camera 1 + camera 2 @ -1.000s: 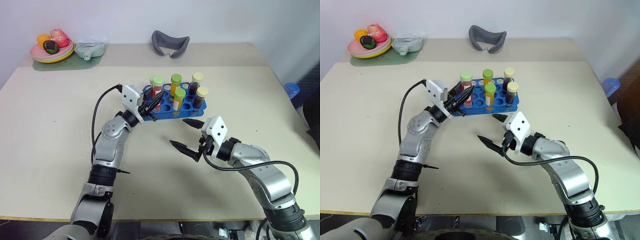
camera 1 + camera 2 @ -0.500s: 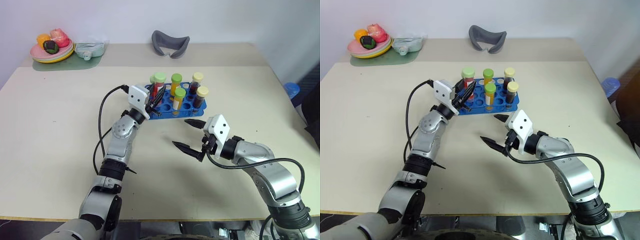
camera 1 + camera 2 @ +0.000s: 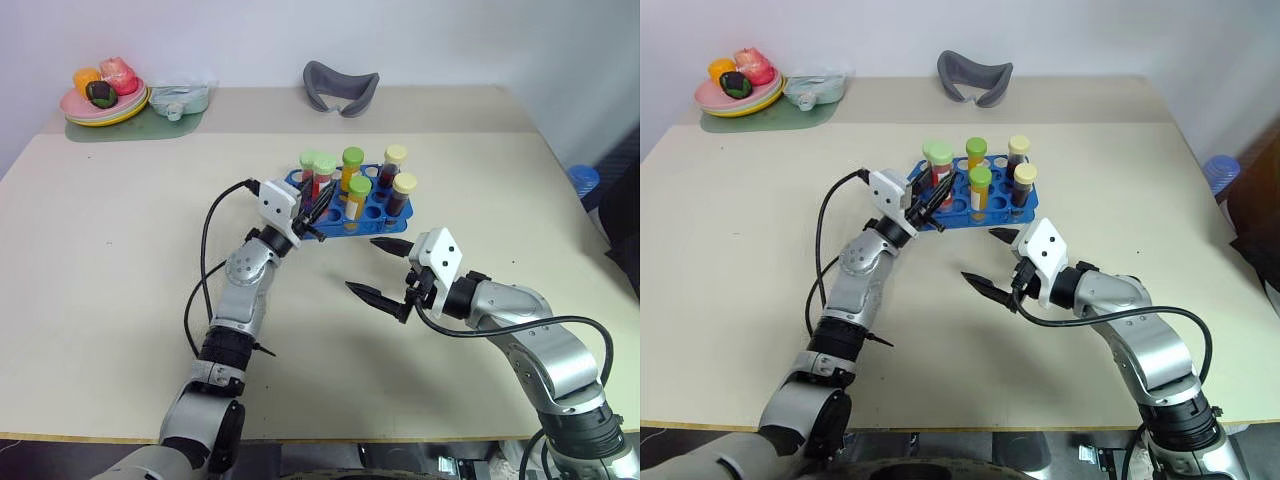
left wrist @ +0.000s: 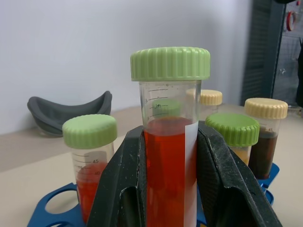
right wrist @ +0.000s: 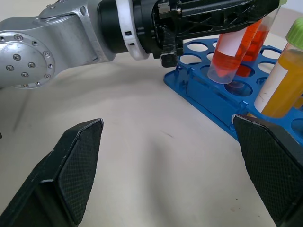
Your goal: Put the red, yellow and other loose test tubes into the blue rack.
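One blue rack (image 3: 365, 215) sits mid-table with five capped tubes standing in it, the right gripper (image 3: 378, 268) hangs spread wide just in front of it, and the left gripper (image 3: 318, 208) clamps a sixth, the red tube (image 4: 169, 156), just above its near-left holes.

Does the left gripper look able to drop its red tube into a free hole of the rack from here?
Probably yes. The left gripper holds the red tube just above an open hole at the blue rack's near corner, with nothing between them.
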